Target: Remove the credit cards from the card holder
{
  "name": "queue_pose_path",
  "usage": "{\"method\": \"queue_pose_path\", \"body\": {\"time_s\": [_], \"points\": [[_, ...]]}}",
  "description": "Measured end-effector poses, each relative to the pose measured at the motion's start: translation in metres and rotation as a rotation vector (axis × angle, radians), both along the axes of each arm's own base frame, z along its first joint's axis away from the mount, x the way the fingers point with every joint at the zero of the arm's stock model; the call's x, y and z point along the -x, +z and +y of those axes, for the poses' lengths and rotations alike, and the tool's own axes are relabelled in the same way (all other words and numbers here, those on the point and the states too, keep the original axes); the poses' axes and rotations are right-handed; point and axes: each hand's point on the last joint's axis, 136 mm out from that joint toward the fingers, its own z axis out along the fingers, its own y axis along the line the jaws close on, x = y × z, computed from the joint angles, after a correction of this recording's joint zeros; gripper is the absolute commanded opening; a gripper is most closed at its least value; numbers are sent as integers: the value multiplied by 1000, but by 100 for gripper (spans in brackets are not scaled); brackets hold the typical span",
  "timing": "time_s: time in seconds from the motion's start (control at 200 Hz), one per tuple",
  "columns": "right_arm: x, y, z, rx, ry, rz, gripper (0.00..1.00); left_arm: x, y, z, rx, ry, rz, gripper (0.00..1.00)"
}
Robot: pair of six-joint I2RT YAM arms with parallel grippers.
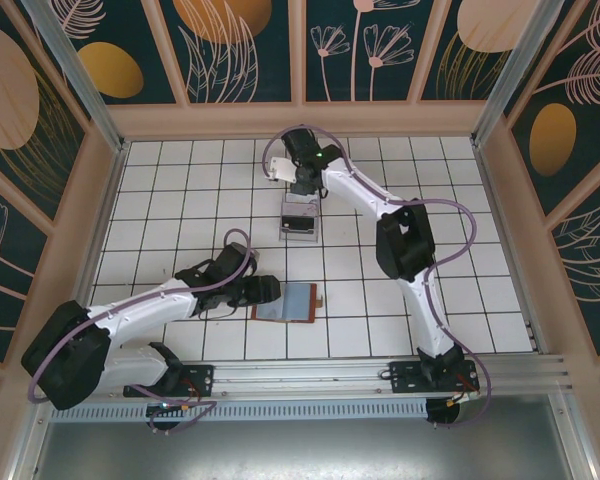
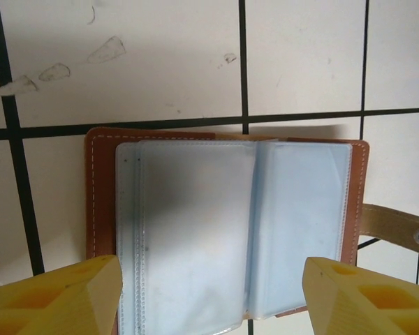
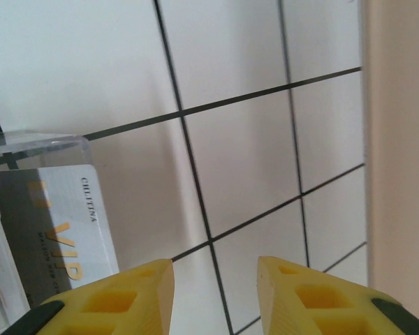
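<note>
Jaws of the left tool stand wide and released, grasping nothing, one yellow tip at each side of the holder; whether either tip touches it I cannot tell. That holder lies open and flat on the surface, brown stitched cover underneath, clear sleeves on top, snap strap out to one side. It looks light and floppy; on glossy tile it would likely slide or lift with any pull, so the cover edge is the place to pin it, not the sleeves; those seem thin, soft and slippery, easy to crease. They are hazy; whether any card is left inside I cannot tell.

The right tool has its jaws part open with nothing between them, bare tile showing through the gap; it hangs over the far part of the surface just beside a clear tray; a grey card sits in that tray. Such a card should be stiff, thin, light and slick; best pinched across its faces at a free short edge.

Writing: gold "VIP" on the card; a small dark line along one edge, perhaps "CHLTTNA", uncertain; finer gold print beside it is too blurred to read; none visible on the holder.
</note>
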Motion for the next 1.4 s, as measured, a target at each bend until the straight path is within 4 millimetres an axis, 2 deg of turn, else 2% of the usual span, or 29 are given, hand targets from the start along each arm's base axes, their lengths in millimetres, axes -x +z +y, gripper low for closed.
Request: {"method": "queue_pose_path", "body": {"time_s": [0.175,0.295,0.425,0.676,0.821,0.996,1.086,1.236,1.396], "points": [[9,48,-5,-120,-81,-46,37,-4,6,3,-3,17,-33,68],[25,69,-8,-209,-150,-49,37,-4,3,10,-36,32,-31,68],[51,74,-4,-303,-221,-24,37,-1,-3,14,-59,36,-17,69],[112,68,0,-522,-384,61,34,12,-23,22,-85,30,34,69],[134,85,-5,-701,-485,100,33,19,-30,20,-69,13,64,69],[144,110,-4,-907,-593,179,27,22,-26,9,0,-21,72,67],[152,108,-2,-969,-637,249,26,27,-26,3,31,-44,89,66],[167,90,4,-1001,-691,385,25,28,-24,-1,60,-60,93,66],[185,72,12,-1011,-731,507,27,24,-21,2,49,-43,64,67]]}}
